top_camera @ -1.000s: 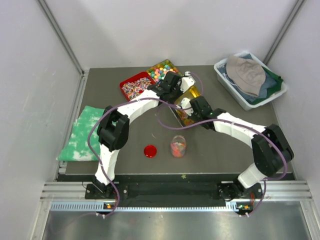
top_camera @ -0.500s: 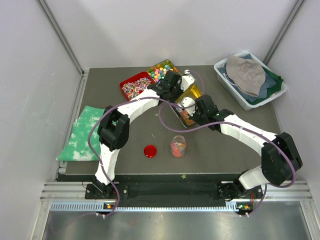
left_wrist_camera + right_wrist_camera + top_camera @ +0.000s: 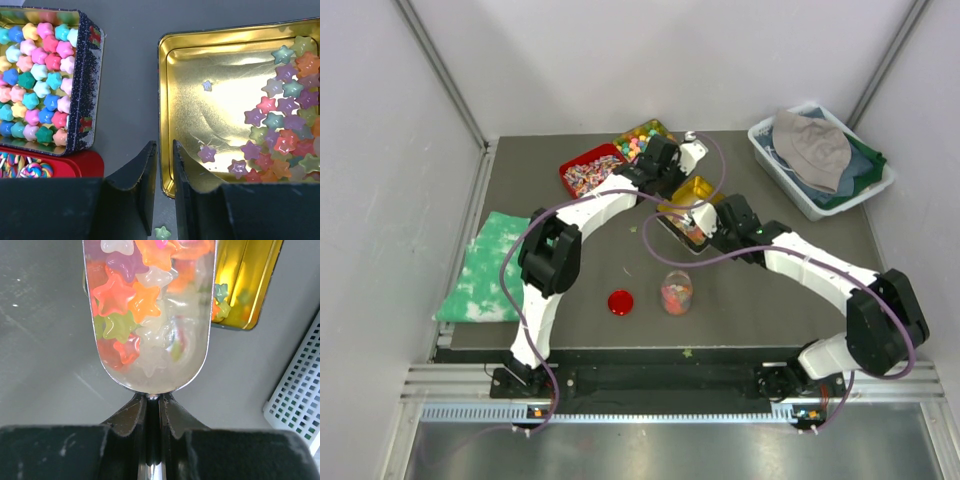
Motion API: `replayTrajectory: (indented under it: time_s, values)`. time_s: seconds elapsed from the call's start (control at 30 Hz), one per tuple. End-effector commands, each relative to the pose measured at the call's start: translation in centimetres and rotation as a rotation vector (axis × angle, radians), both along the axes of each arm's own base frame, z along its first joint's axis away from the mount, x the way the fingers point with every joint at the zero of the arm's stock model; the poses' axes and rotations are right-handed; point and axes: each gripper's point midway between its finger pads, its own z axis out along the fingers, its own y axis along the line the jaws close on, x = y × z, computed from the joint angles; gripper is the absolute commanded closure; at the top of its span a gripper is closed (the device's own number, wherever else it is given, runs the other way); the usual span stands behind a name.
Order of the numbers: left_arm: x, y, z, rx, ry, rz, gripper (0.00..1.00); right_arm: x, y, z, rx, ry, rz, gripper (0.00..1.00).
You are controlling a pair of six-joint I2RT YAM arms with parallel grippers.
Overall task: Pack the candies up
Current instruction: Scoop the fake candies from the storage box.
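Candies (image 3: 131, 300) are sitting piled in a shiny metal scoop (image 3: 155, 375), glossy stars in orange, red-pink, yellow-green and clear, just ahead of the right gripper (image 3: 152, 400) fingertips. Right fingers are pinching nearly closed on the scoop's thin handle, with the bowl sticking straight out in front of them. More candies are lying heaped in the gold tin (image 3: 210, 115), ahead and to the right of the left gripper (image 3: 164, 145); a couple are sitting apart on the tin's bare floor. Left fingers are standing slightly parted, a narrow gap, straddling the tin's near left corner wall; can't tell if either pad is touching it. One loose green star (image 3: 161, 232) is lying on the table under the gap. Ahead-left of the left fingers a dark tin (image 3: 86, 90) is holding matte pastel stars, with a red tray (image 3: 75, 165) beside it. A white basket (image 3: 295, 400) is showing right of the right fingers.
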Motion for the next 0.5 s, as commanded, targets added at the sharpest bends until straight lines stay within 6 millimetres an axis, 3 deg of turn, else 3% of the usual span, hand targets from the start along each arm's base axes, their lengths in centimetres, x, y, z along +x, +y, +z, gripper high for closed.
replayTrajectory:
  time_s: [0.0, 0.17, 0.33, 0.43, 0.47]
  values:
    - [0.8, -1.2, 2.9, -0.076, -0.060, -0.011, 0.76, 1.0, -0.4, 0.9, -0.001, -0.043, -0.025, 1.00]
    - [1.2, -1.1, 2.6, -0.077, -0.055, 0.004, 0.70, -0.4, -0.4, 1.0, 0.013, -0.009, 0.015, 1.00]
    - [2.4, -0.5, 2.0, -0.103, -0.026, 0.035, 0.42, -2.0, -0.6, 2.5, 0.038, 0.002, 0.059, 1.00]
    - [3.0, 0.1, 2.1, -0.124, -0.003, 0.057, 0.36, -3.3, -0.9, 3.1, 0.034, 0.025, 0.093, 1.00]
    - [3.7, 0.9, 2.7, -0.143, 0.001, 0.078, 0.19, -4.4, -1.3, 4.2, 0.027, 0.033, 0.131, 1.00]
